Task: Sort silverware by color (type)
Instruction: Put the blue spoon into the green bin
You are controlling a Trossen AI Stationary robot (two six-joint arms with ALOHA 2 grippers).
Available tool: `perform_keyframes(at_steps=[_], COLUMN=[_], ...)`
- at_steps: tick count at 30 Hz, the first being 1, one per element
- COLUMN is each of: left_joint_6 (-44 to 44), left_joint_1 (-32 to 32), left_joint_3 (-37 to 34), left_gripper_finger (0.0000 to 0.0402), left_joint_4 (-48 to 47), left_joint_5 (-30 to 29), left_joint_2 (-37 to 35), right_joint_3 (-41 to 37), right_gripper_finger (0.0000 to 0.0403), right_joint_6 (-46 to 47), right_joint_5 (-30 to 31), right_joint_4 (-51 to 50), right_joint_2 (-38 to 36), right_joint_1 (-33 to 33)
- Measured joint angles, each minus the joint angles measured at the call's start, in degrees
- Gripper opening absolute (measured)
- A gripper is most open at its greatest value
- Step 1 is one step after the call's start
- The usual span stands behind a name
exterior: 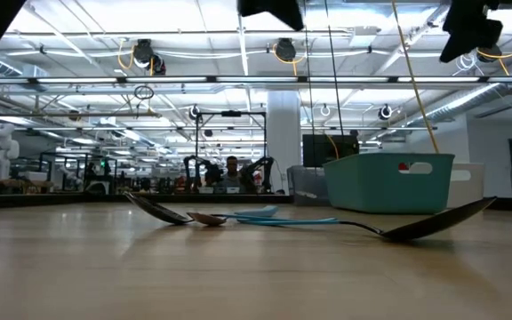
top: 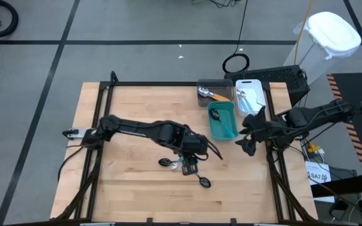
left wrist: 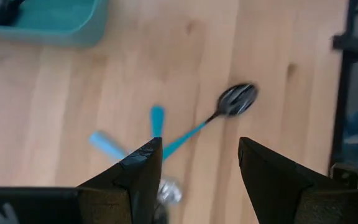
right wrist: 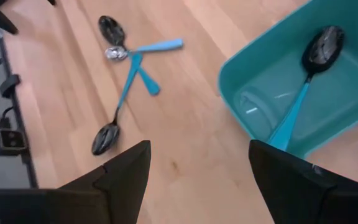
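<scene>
While poised over the loose spoons (top: 184, 164) near the table's (top: 124, 125) middle, left claw (left wrist: 199, 163) half open, holding nothing. Right claw (right wrist: 196, 163) likewise spread and empty, parked beside the teal bin (top: 226, 127) toward the table's right edge.

On the bare wood: three blue-handled spoons, two with dark bowls and one with a silver bowl, handles crossing in a loose fan, one (right wrist: 115, 112) lying a little apart from the other two. One such spoon (right wrist: 306, 78) already in the teal bin; an orange-handled piece (top: 213, 95) in the gray bin (top: 213, 83); pale utensils (top: 249, 98) in the white bin (top: 250, 83).

Judged light, stiff, thin and smooth, so prone to skating or pivoting when pinched; lying nearly flat, with little to get under. Best taken across the narrow handle, clear of the crossing, starting with the outlying spoon.

Hidden or unclear: heap partly covered by the left arm from above; count and type of pieces in the white bin hard to make out; bin contents unseen from table level.
</scene>
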Motion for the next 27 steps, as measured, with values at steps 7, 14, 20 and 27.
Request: perform_keyframes(at_steps=[7,14,20,27], left_joint_6=[-2.7,-1.7,-1.0,-0.5], left_joint_1=[-0.2,0.2,0.3,-1.0], left_joint_3=[0.0,-2.9,-10.5,-13.2], left_gripper_finger=[0.0209,0.0175,0.0136,0.0127], left_joint_4=[7.5,7.0,7.6,8.7], left_joint_5=[-0.8,-2.4,-1.5,-2.4], left_joint_2=[2.7,3.4,3.7,3.4], right_joint_3=[0.0,0.0,0.0,0.0], right_gripper_finger=[0.0265,0.0265,0.0265,0.0265], right_joint_6=[0.9,2.6,4.5,5.0], right_joint_5=[1.5,4.0,4.9,5.0], right_joint_4=[-3.4,-5.7,-6.1,-6.1], right_joint_2=[-1.3,-3.1,-3.9,-3.8], right_joint_1=[3.1,6.3,6.8,6.8])
